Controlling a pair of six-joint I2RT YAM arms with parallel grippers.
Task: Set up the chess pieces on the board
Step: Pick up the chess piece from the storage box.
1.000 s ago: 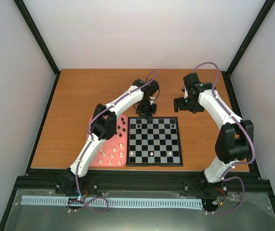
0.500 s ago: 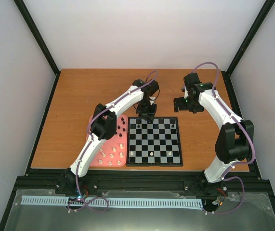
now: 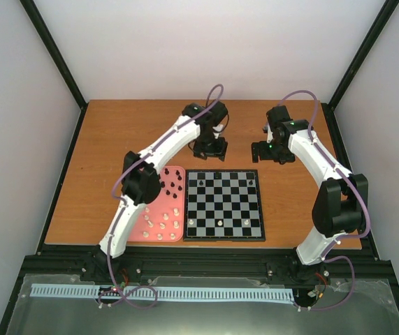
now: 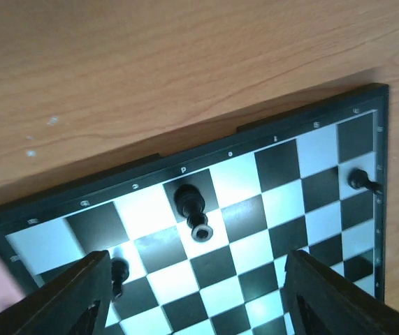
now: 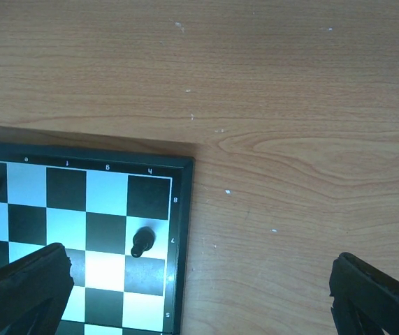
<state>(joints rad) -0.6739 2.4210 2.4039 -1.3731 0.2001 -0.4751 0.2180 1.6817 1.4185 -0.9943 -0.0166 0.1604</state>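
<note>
Top external view: the left claw (image 3: 209,148) hangs spread open and empty by the far edge of the board (image 3: 230,202). The left wrist view shows a black piece (image 4: 189,201) upright in the far row (on a dark square). The right claw (image 3: 265,152), jaws wide and holding nothing, hovers off the board's far right corner, over the table (image 3: 115,139). On the pink tray (image 3: 158,207) stand cream pieces (image 3: 163,222).

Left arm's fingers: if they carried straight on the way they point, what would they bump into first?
Most likely the tall black chess piece, centred ahead of the left fingers on the board, in its edge row, though depth is unclear.
</note>
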